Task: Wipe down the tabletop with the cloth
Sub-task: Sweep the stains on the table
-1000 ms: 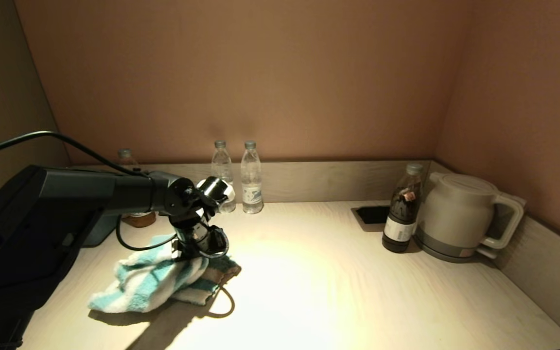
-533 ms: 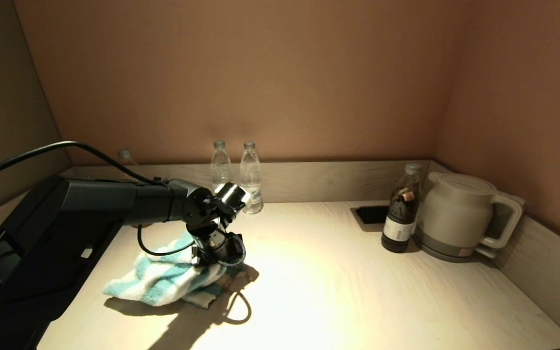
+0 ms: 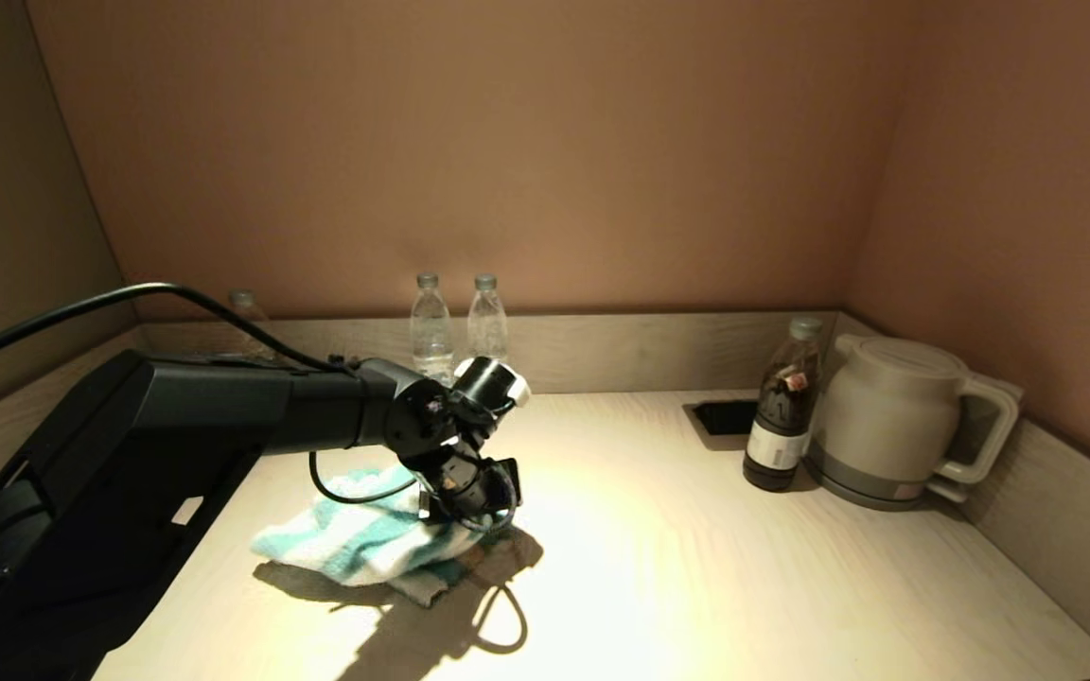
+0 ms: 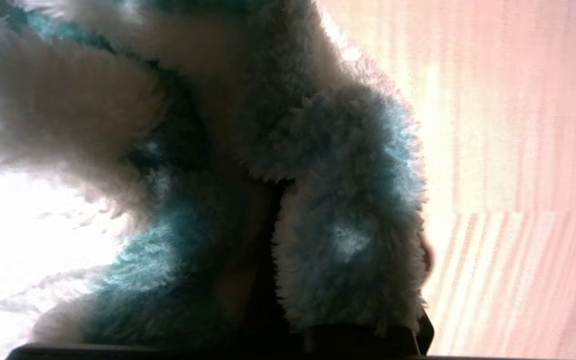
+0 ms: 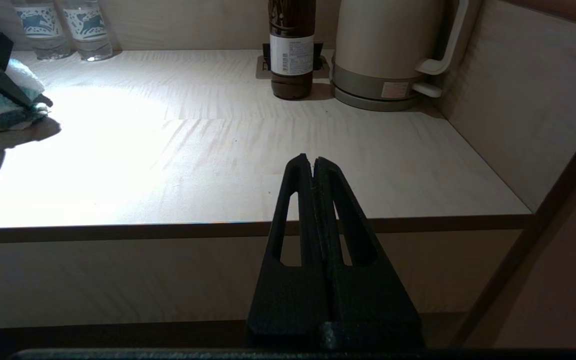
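The flat, pale wood tabletop holds a smooth round kettle in its far right corner. Well left of the kettle lies the fluffy striped cloth. The left gripper pinches it tight. The right gripper waits before the table, fingers shut on nothing.

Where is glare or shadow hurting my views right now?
Head view: a bright pool of light washes out the tabletop right of the cloth, and the left gripper throws a hard shadow toward the camera. Left wrist view: cloth fills the frame, blurred, with one side blown white. Right wrist view: glare mid-table; the right gripper sits dark.
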`<state>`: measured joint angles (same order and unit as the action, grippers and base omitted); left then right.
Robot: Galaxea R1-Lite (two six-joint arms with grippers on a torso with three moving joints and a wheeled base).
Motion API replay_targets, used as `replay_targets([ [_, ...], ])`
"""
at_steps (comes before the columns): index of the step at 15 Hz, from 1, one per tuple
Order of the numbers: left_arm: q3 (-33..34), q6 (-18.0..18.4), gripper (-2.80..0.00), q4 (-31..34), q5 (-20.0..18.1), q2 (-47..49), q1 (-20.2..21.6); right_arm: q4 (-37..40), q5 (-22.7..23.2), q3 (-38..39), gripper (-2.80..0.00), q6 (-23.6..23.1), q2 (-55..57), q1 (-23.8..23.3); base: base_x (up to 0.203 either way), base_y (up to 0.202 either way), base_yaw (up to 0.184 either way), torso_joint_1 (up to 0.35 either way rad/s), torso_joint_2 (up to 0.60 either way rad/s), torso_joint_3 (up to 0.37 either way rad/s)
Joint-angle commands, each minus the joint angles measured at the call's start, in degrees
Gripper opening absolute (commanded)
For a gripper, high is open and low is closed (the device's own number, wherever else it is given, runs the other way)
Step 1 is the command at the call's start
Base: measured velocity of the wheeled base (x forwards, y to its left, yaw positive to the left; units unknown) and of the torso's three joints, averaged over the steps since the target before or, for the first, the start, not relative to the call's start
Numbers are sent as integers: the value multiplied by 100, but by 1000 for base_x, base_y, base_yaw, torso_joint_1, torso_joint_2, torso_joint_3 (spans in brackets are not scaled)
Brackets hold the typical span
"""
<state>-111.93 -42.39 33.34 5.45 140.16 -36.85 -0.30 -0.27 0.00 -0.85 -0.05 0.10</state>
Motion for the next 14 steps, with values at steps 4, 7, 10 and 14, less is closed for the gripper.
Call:
replay_targets([
  [4, -2, 463, -280, -864, 9, -36, -261, -5, -8, 0, -280, -3, 5, -1, 0, 0, 0, 0, 0, 0],
  [7, 5, 718, -280, -1421, 9, 75, -500, -5, -8, 0, -280, -3, 5, -1, 0, 0, 0, 0, 0, 0],
  [10, 5, 944, -280, -1780, 0, 223, -715, -5, 0, 0, -280, -3, 5, -1, 0, 0, 0, 0, 0, 0],
  [14, 5, 1036, -280, -1988, -252, 267, -952, -5, 0, 0, -280, -3, 5, -1, 0, 0, 0, 0, 0, 0],
])
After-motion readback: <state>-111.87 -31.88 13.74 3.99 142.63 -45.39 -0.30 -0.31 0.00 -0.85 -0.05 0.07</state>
